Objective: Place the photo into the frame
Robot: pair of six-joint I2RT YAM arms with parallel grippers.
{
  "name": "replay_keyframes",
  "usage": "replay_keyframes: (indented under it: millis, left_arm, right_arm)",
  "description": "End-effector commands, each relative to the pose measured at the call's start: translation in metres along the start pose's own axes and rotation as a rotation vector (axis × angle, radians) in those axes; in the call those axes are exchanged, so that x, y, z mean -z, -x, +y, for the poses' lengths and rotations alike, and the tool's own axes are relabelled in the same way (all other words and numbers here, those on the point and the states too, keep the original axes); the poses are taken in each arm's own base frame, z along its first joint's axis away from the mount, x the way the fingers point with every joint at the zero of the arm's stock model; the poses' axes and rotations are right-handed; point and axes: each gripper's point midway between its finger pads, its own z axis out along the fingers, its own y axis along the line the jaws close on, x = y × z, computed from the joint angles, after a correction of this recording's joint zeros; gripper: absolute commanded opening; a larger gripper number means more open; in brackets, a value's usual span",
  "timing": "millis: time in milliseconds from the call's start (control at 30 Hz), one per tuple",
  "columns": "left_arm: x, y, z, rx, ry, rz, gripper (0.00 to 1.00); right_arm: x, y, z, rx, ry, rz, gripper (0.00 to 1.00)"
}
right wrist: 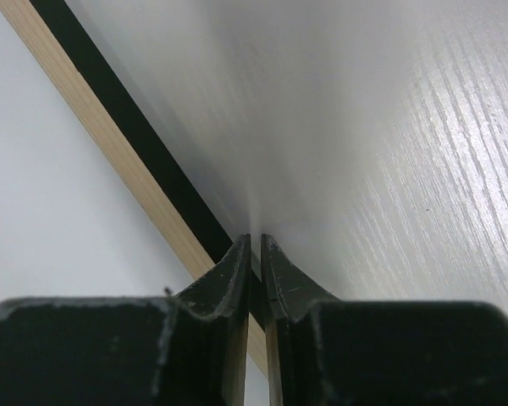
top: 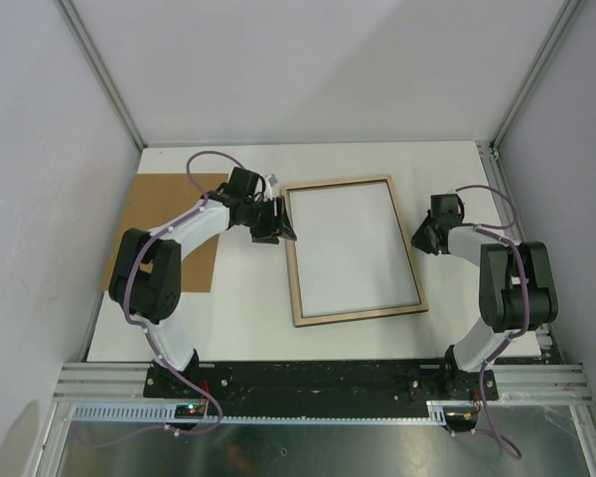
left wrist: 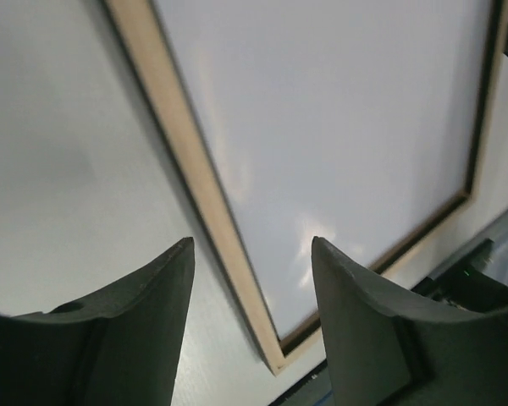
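**Frame lying reverse-up, an end effector at each long side**

I am looking down at the frame (top: 358, 315), which is lying flat on the white table (top: 248, 318) with its pale wood reverse facing up, turned slightly off square. The photo (top: 353, 248) is sitting inside it, its plain white back filling the opening from rail to rail. None of the printed side is showing to me.

The left end effector (top: 278, 227) is hovering at the frame's left rail, near the far corner. On the left wrist camera I am seeing its fingers (left wrist: 152, 330) standing well apart, released. The wood rail and its black outer edge are running beneath the gap, and nothing is sitting between the fingers.

The right end effector (top: 417, 238) is sitting low, just beside the right rail. On the right wrist camera its fingers (right wrist: 229, 279) are lying almost together, leaving only a thin slit, with the tips pointing at the rail's black outer edge. I cannot tell whether they are pinching anything or are nearly clenched on nothing.

A brown cardboard board (top: 159, 204) is lying on the table to the left, partly under the left arm (top: 194, 231) and apart from the frame.
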Motion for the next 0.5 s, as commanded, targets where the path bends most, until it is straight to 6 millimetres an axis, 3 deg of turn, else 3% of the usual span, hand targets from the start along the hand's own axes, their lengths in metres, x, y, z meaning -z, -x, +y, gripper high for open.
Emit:
replay_keyframes:
  millis: [0, 233, 467]
  left_arm:
    - [0.018, 0.015, 0.037, 0.024, 0.21, -0.12, 0.59]
    - [0.0, 0.025, 0.065, 0.141, 0.329, -0.149, 0.29]
    - [-0.026, 0.04, 0.074, 0.175, 0.347, -0.142, 0.15]
  right_arm:
    - [0.014, 0.009, 0.001, 0.007, 0.015, -0.028, 0.16]
    - [0.025, 0.017, 0.007, 0.02, 0.045, -0.051, 0.24]
    - [0.024, 0.014, 0.002, 0.031, 0.023, -0.041, 0.24]
